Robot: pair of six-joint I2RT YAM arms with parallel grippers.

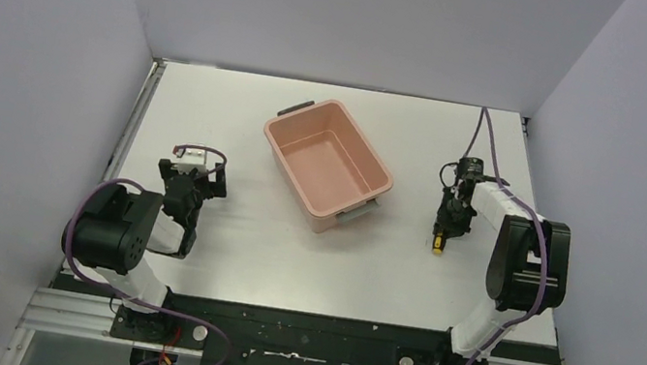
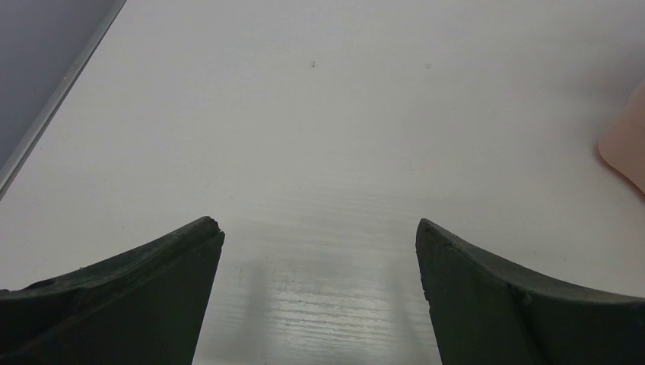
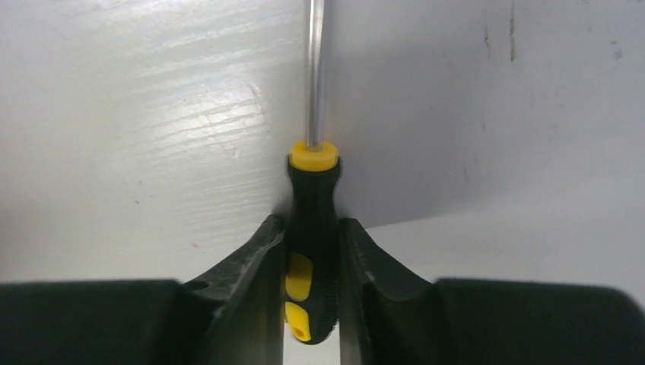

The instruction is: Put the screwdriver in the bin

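Note:
The salmon-pink bin (image 1: 313,129) stands open and empty at the table's middle back, a grey handle at each short end; a corner of it shows in the left wrist view (image 2: 627,144). My right gripper (image 1: 442,231) is to the right of the bin, low over the table, shut on the screwdriver (image 1: 438,247). In the right wrist view the fingers (image 3: 251,262) press both sides of the yellow-and-black handle (image 3: 310,228), and the metal shaft runs out ahead. My left gripper (image 1: 192,183) is open and empty over bare table left of the bin (image 2: 319,236).
White walls enclose the table on the left, back and right. A metal rail (image 1: 137,119) runs along the table's left edge. Cables loop from both arm bases at the near edge.

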